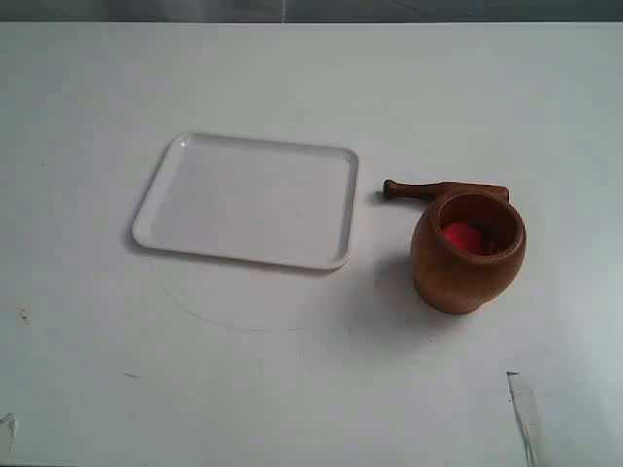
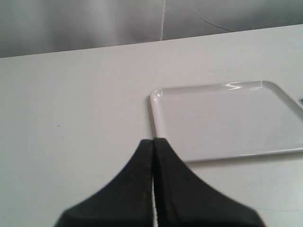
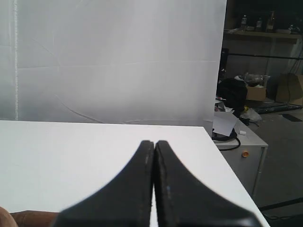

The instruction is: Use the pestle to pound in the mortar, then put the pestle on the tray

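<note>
Close to each wrist camera, the left gripper [image 2: 154, 140] and right gripper [image 3: 154, 142] sat pressed together, empty. Farther off, the mortar [image 1: 467, 263] hid part of the pestle [image 1: 436, 189] lying crosswise just behind it, knob pointing left toward the tray [image 1: 243, 199].

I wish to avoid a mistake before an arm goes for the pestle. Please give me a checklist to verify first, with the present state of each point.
1. Pestle reachable: ok, lies on the table behind the mortar.
2. Gap between pestle and mortar: cannot tell, thick end hidden.
3. Mortar upright: ok, red object inside.
4. Tray free: ok, nothing on it.
5. Right pincer open for grasping: not ok, shut.
6. Left pincer empty: ok, shut on nothing.
</note>
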You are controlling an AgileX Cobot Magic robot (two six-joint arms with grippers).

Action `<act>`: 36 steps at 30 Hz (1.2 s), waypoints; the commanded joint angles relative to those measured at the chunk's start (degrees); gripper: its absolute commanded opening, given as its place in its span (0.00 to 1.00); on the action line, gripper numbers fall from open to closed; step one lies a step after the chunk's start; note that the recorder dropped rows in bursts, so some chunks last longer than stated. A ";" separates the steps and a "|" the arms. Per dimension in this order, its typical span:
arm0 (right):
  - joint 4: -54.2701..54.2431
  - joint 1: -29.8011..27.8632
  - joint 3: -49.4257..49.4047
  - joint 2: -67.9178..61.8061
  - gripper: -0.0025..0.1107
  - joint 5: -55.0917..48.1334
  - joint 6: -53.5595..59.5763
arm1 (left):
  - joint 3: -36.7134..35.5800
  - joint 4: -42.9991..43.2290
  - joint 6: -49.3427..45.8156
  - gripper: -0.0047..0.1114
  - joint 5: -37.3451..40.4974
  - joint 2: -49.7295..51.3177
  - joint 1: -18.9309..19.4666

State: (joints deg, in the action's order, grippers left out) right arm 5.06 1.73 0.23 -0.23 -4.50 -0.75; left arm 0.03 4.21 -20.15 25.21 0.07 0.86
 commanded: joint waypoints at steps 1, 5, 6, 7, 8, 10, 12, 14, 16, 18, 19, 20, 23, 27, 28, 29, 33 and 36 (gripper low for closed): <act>-0.10 -0.53 -0.23 0.23 0.02 -0.10 0.13 | -0.03 -0.42 0.47 0.04 -0.17 -0.07 -0.44; -0.10 -0.53 -0.23 0.23 0.02 -0.10 0.13 | -0.03 -0.42 0.47 0.04 -0.17 -0.07 -0.44; -0.10 -0.53 -0.23 0.23 0.02 -0.10 0.13 | -0.03 -0.42 0.47 0.04 -0.17 -0.07 -0.44; -0.10 -0.53 -0.23 0.23 0.02 -0.10 0.13 | -0.03 -0.42 0.47 0.04 -0.17 -0.07 -0.44; -0.10 -0.53 -0.23 0.23 0.02 -0.10 0.13 | -0.03 -0.42 0.47 0.04 -0.17 -0.07 -0.44; -0.10 -0.53 -0.23 0.23 0.02 -0.10 0.13 | -0.03 -0.42 0.47 0.04 -0.17 -0.07 -0.44; -0.10 -0.53 -0.23 0.23 0.02 -0.10 0.13 | -0.03 -0.42 0.47 0.04 -0.17 -0.07 -0.44; -0.10 -0.53 -0.23 0.23 0.02 -0.10 0.37 | -0.03 -0.42 0.47 0.04 -0.17 -0.07 -0.44; -0.10 -0.53 -0.23 0.23 0.02 -0.10 0.37 | -0.03 -0.42 0.47 0.04 -0.17 -0.07 -0.44; -0.10 -0.53 -0.23 0.23 0.02 -0.10 0.37 | -0.03 -0.42 0.47 0.04 -0.17 -0.07 -0.44; -0.10 -0.53 -0.23 0.23 0.02 -0.10 0.37 | -0.03 -0.42 0.47 0.04 -0.17 -0.07 -0.44; -0.10 -0.53 -0.23 0.23 0.02 -0.10 0.37 | -0.03 -0.42 0.47 0.04 -0.17 -0.07 -0.44; -0.43 -0.53 -0.23 0.23 0.02 -0.10 0.32 | -0.03 -0.42 0.47 0.04 -0.17 -0.07 -0.44; -6.24 -0.53 -0.23 0.23 0.02 -0.10 0.32 | -0.03 -0.42 0.47 0.04 -0.17 -0.07 -0.44; -7.66 -0.53 -0.23 0.23 0.02 -0.10 0.32 | -0.03 -0.42 0.47 0.04 -0.17 -0.07 -0.44; -9.20 -0.53 -0.23 0.23 0.02 -0.10 0.32 | -0.03 -0.42 0.47 0.04 -0.17 -0.07 -0.44; -16.50 -0.53 -0.23 0.23 0.02 -0.10 -0.82 | -0.03 -0.42 0.47 0.04 -0.17 -0.07 -0.44; -17.99 -0.53 -0.23 0.23 0.02 1.43 -0.82 | -0.03 -0.42 0.47 0.04 -0.17 -0.07 -0.44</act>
State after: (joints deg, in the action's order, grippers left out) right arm -10.77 1.73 0.23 -0.23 -4.50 -1.43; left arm 0.03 4.21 -20.15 25.21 0.07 0.86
